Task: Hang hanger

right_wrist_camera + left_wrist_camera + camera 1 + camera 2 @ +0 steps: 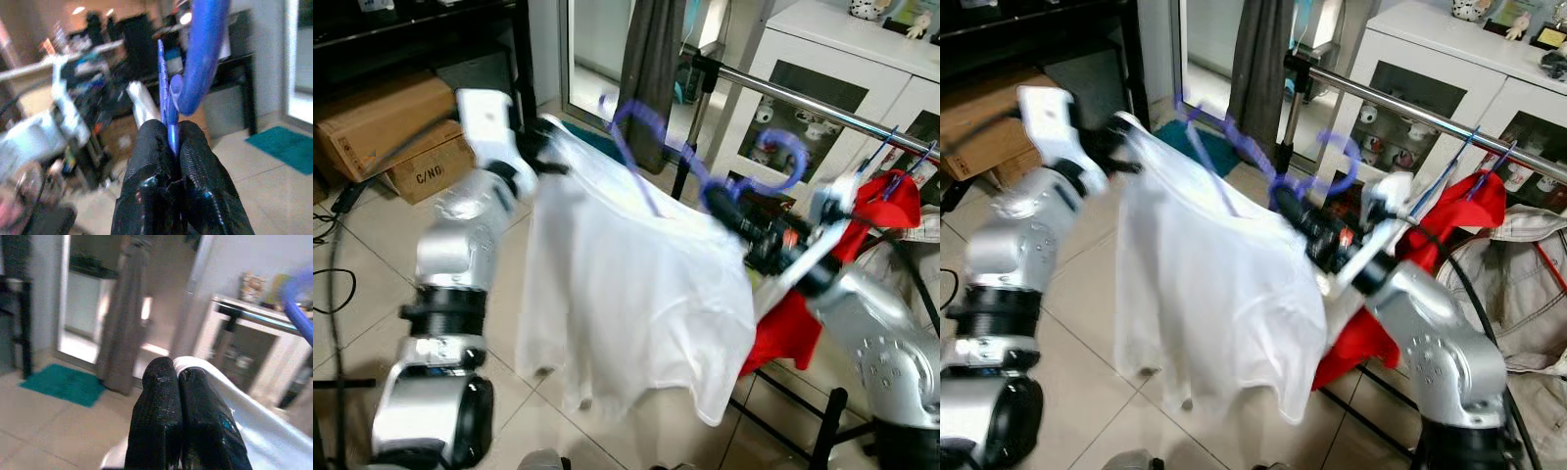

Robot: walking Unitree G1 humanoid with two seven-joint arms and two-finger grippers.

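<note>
With the right gripper (168, 147) pinched on the blue hanger (705, 166) below its hook and the left gripper (178, 382) apparently clamping the white shirt (626, 294), both just short of the rail (822, 106), I would raise the hook over the rail, then lower.

Silver arms (450, 255), seemingly black jaws.

Daylight enters from the bright doorway at twelve o'clock, washing the pale tiled floor (372, 284) evenly. The translucent white shirt (626, 294) and curved blue plastic hanger (651, 137) smear with motion blur. Both wrist views are soft; backgrounds are out of focus, with warm lamp spots at eleven o'clock.
</note>
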